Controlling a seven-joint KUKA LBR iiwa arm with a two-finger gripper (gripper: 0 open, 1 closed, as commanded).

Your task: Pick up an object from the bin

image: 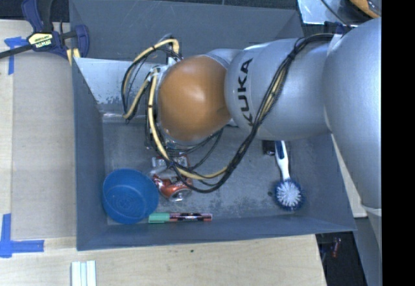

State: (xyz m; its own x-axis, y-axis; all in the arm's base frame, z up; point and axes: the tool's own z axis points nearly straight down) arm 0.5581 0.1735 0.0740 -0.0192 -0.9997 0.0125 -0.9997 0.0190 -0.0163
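Note:
My gripper (166, 164) pokes out from under the arm's orange dome, low over the front left part of the bin floor. Directly below it lies a small red and silver thing (171, 188), touching or nearly touching the gripper's tip; I cannot tell whether it is gripped. A round blue bowl (130, 196) sits just left of that, in the front left corner. A thin marker with a green cap (179, 217) lies along the front wall, below the red thing.
A dish brush with a blue and white handle and a round bristle head (286, 185) lies at the front right of the bin. The arm and its cables cover the bin's middle and back.

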